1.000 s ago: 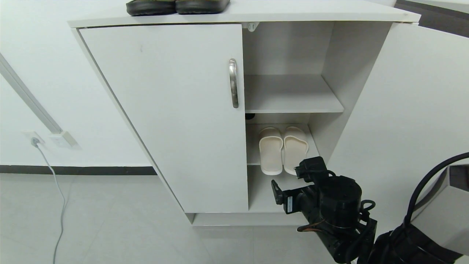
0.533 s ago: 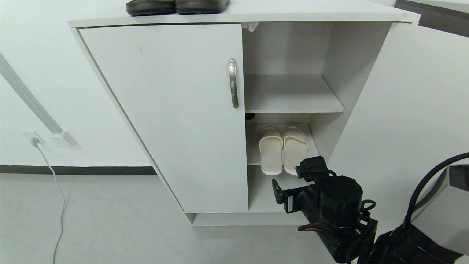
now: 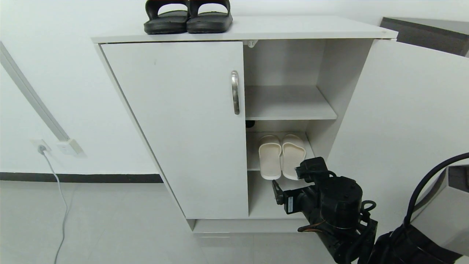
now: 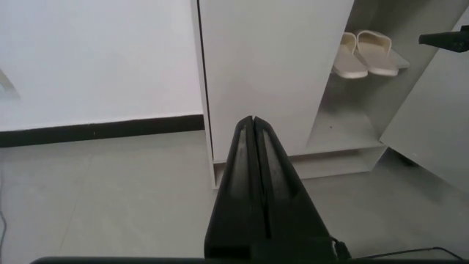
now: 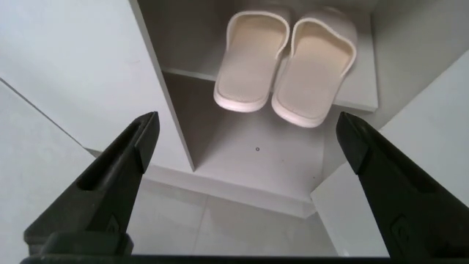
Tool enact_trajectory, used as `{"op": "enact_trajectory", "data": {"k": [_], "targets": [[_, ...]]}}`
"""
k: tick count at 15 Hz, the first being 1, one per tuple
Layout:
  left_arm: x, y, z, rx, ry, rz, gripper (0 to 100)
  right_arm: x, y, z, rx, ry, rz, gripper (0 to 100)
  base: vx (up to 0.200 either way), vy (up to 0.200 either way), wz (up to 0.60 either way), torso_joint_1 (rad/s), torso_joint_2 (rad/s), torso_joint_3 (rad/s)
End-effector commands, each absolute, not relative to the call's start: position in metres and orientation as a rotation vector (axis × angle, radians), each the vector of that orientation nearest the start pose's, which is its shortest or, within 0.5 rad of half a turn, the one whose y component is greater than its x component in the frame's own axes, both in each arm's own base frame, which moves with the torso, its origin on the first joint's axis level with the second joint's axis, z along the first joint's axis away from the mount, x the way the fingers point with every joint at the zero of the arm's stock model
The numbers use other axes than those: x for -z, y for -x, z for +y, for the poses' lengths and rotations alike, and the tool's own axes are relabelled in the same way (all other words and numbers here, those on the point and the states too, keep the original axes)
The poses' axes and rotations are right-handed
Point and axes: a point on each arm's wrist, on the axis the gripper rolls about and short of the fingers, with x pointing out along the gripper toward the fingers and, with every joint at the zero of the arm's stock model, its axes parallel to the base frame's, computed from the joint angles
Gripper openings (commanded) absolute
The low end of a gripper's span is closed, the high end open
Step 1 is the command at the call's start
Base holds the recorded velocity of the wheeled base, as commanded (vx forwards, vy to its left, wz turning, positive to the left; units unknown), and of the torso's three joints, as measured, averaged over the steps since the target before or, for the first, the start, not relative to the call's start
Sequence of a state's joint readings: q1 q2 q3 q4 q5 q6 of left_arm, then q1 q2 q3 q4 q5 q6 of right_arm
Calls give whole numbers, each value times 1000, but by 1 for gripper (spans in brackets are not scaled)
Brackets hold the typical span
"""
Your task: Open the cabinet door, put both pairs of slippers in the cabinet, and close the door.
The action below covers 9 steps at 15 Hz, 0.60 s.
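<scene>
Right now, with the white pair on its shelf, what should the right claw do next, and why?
Probably raise the right claw toward the black slippers on the cabinet top. It is open and empty, the white slippers lie on a shelf inside, and the right door stands open.

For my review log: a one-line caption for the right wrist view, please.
Open right pincer hovers before cream slippers resting side by side on a cabinet shelf.
</scene>
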State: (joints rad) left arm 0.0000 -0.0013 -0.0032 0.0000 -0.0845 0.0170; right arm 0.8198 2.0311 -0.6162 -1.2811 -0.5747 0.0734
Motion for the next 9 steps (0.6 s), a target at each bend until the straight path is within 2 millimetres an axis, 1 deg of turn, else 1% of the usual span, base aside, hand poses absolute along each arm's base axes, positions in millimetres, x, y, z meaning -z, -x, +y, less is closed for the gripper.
{"op": "enact_trajectory", "data": {"k": [1, 5, 7, 9], "targets": [[-76, 23, -2, 84, -17, -4, 0, -93, -236, 234, -239, 16, 115, 100, 0, 0, 0, 7, -2, 188], [-76, 23, -2, 84, -17, -4, 0, -94, -235, 234, -240, 8, 104, 100, 0, 0, 0, -1, 4, 190], [-76, 23, -2, 84, -17, -4, 0, -93, -235, 233, -238, 9, 105, 100, 0, 0, 0, 5, 0, 75], [-76, 23, -2, 84, -17, -4, 0, -93, -235, 233, -238, 9, 105, 100, 0, 0, 0, 0, 0, 0]]}}
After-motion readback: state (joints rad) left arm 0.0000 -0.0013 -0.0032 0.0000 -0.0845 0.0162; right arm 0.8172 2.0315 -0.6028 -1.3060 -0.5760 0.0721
